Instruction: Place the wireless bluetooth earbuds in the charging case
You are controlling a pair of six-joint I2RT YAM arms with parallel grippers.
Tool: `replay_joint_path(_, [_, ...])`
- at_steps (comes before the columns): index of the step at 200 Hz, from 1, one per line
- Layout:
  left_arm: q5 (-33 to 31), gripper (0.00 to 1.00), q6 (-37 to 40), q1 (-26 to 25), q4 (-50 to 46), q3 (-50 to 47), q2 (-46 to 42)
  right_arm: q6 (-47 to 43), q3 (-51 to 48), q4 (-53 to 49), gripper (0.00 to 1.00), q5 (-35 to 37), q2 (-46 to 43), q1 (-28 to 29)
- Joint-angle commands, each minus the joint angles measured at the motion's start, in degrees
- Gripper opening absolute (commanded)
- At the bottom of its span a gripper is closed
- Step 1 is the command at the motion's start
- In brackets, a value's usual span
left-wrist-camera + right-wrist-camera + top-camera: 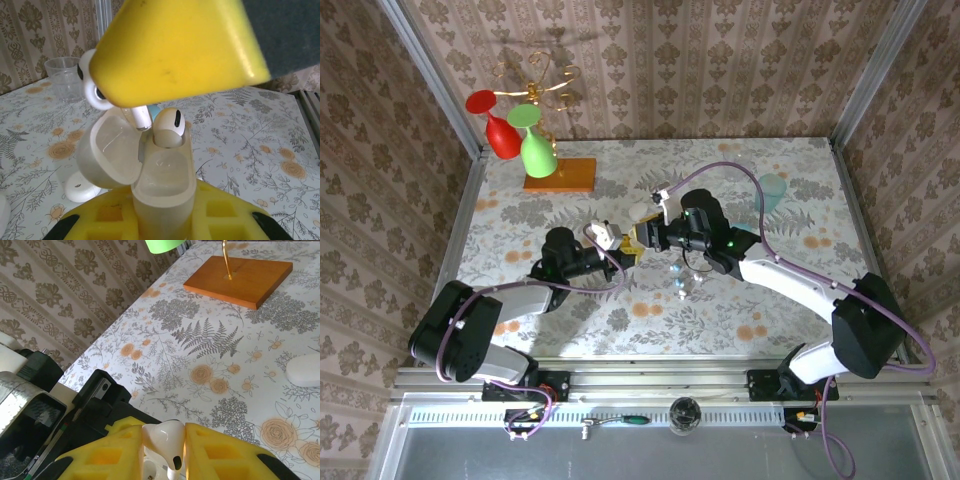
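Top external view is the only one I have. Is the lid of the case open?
Observer: Yes. In the left wrist view the left gripper holds the case, its lid swung open.
Operator: Is one earbud already inside?
Observer: Yes, one earbud sits in the slot away from the lid.
Operator: And the other one?
Observer: The right gripper pinches the second earbud, stem pointing down.

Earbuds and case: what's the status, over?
Left gripper shut on open charging case. Right gripper shut on one earbud, poised over the case. Other earbud sitting in the case. Nothing seen in the way.
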Motion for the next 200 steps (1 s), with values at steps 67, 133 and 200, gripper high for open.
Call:
replay_joint_path(67, [-1.61, 0.0, -4.17, -0.39, 2.28, 2.72, 0.17, -1.2, 1.12, 2.01, 0.27, -2.06, 2.63, 1.62])
replay_joint_path(133, [-2.94, 0.0, -6.36, -0.35, 2.81, 3.2, -0.26, -1.37, 0.42, 2.42, 0.27, -1.52, 3.37, 1.88])
replay_joint_path(200, [-4.1, 0.0, -7.51, 0.01, 2.09, 3.64, -0.5, -2.01, -0.74, 2.73, 0.26, 0.06, 2.09, 2.02])
